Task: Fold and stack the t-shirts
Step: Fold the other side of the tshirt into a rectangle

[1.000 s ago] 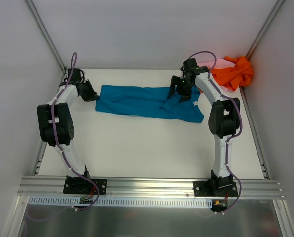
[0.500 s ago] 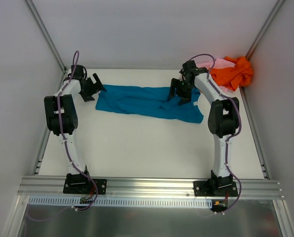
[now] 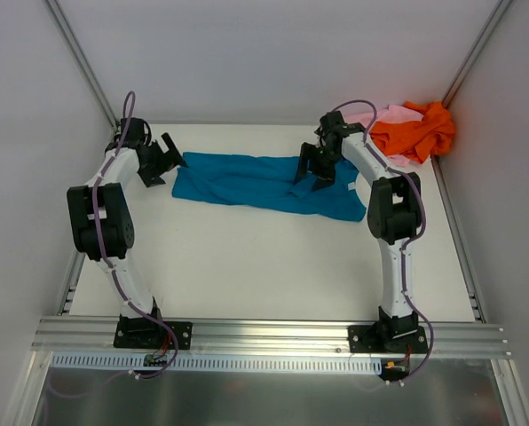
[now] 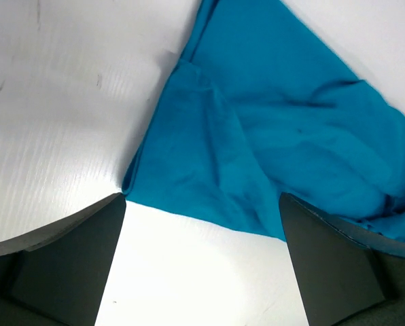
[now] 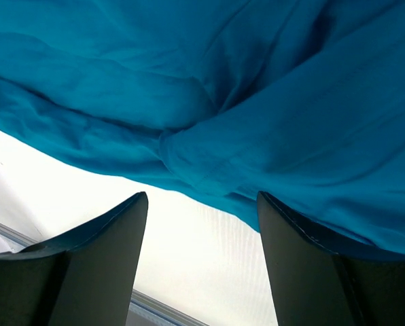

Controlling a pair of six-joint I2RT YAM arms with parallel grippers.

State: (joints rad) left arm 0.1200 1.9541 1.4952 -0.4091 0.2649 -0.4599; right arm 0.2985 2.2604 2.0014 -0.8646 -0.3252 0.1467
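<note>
A teal-blue t-shirt (image 3: 264, 182) lies stretched out and wrinkled across the back of the white table (image 3: 247, 266). My left gripper (image 3: 161, 158) is open just off the shirt's left end, and the left wrist view shows the teal cloth (image 4: 257, 136) ahead of the left gripper (image 4: 202, 198), with nothing between its jaws. My right gripper (image 3: 311, 172) hovers open over the right half of the shirt. From the right wrist, the folds of the teal t-shirt (image 5: 223, 102) lie beyond the empty right gripper (image 5: 202, 198). An orange t-shirt (image 3: 417, 130) and a pink t-shirt (image 3: 384, 115) are bunched in the back right corner.
Grey enclosure walls stand close around the table on the left, back and right. An aluminium rail (image 3: 264, 335) with both arm bases runs along the near edge. White table surface stretches between the shirt and the rail.
My left gripper, shut at the shirt's left end a second ago, has opened and let go of it. The right gripper has shifted slightly left over the cloth, its jaws narrowing a little.
</note>
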